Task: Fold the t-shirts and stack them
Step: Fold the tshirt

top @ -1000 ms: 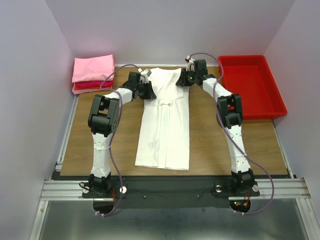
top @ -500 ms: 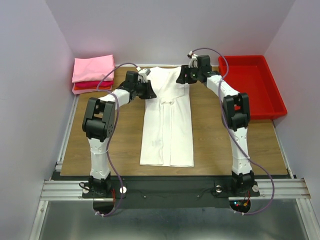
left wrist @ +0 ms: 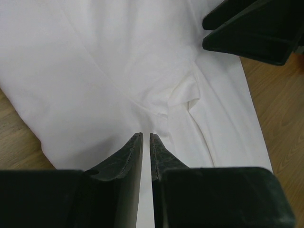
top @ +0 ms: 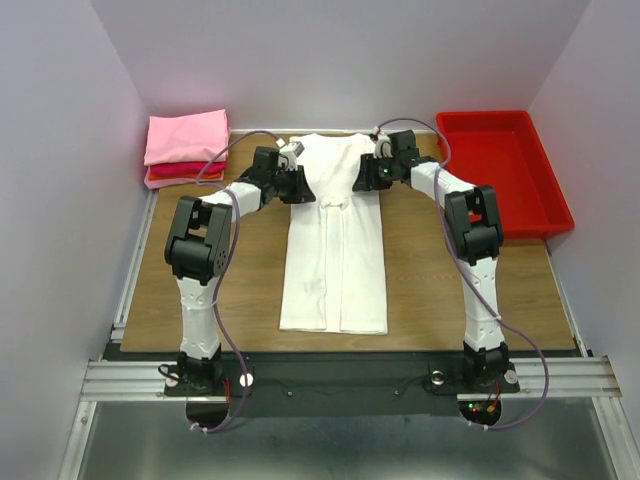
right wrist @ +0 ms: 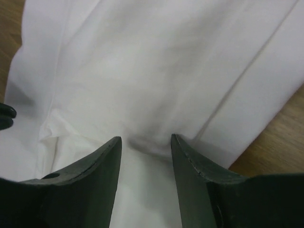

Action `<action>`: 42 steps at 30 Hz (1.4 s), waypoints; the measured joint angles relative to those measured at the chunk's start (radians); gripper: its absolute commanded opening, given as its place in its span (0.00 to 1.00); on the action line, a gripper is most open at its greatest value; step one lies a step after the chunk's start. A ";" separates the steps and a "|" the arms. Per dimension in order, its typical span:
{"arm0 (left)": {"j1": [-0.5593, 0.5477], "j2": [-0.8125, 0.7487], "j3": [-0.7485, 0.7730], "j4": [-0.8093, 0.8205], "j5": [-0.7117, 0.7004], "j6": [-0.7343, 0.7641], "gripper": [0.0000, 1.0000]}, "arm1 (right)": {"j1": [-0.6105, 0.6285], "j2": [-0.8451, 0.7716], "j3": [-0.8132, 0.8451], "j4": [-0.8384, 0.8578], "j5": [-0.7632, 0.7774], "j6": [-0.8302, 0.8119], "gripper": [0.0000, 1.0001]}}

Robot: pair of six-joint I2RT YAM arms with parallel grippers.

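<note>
The white t-shirt (top: 335, 250) lies folded into a long narrow strip down the middle of the table, with a small crumple near its upper part. No red print shows. My left gripper (top: 299, 186) is at the shirt's upper left edge. In the left wrist view (left wrist: 146, 136) its jaws are almost together with white cloth (left wrist: 95, 71) in the thin slit. My right gripper (top: 368, 176) is at the upper right edge. In the right wrist view (right wrist: 145, 138) it is open over flat cloth (right wrist: 142, 61). Folded pink and red t-shirts (top: 187, 146) are stacked at the back left.
A rigid red plastic tray (top: 548, 185) stands at the back right. Bare wooden tabletop (top: 215, 290) lies on both sides of the strip. Grey walls close in the left, back and right. The right gripper's fingers show in the left wrist view (left wrist: 251, 28).
The white shirt shifted slightly and its strip straightened. My right gripper moved slightly toward the front at the shirt's upper right edge. My left gripper barely moved.
</note>
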 measured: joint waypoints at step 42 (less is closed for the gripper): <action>0.016 -0.831 -0.264 -0.193 0.011 0.591 0.62 | 0.124 -0.684 -0.292 -0.230 0.034 -0.486 0.88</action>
